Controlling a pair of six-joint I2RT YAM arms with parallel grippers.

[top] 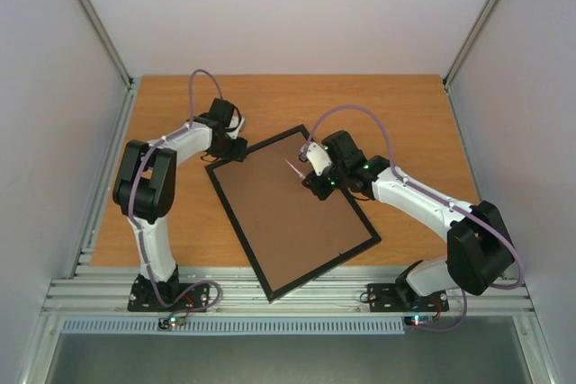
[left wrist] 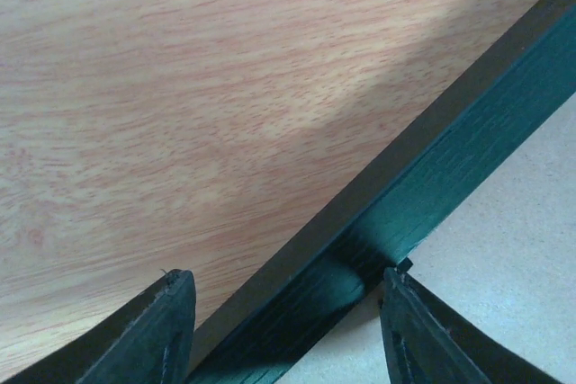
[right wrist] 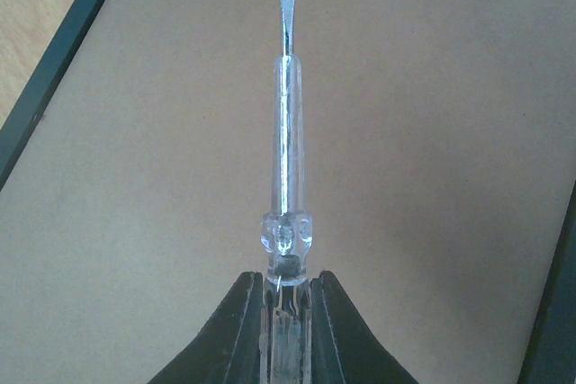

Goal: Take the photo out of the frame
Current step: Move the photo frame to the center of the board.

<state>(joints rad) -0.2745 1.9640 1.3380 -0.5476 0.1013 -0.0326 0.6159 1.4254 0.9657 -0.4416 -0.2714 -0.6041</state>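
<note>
**Right tool grips a screwdriver over the frame's back; left tool stands astride a rail**

The right tool is closed on the clear handle of a flat-bladed screwdriver. The shaft points straight ahead of the fingers, in line with them. In the right wrist view, the blade tip shows against the plain brown backing board, which fills the view beneath and ahead of this tool. Whether the tip touches the board cannot be told.

That board sits inside the frame, a thin black rectangle lying back-up and skewed on the wooden surface. One black rail runs off to the left of the right tool and another shows at its right. The photo is hidden, since only the back of the frame shows.

The left tool is at the frame's far corner, across the board from the right tool. Its jaws stand apart, one finger on each side of the black rail that crosses diagonally between them. The left finger is over the bare wood outside the frame and the right finger is over the board inside it. Neither finger clearly presses the rail, so this tool grips nothing.
</note>
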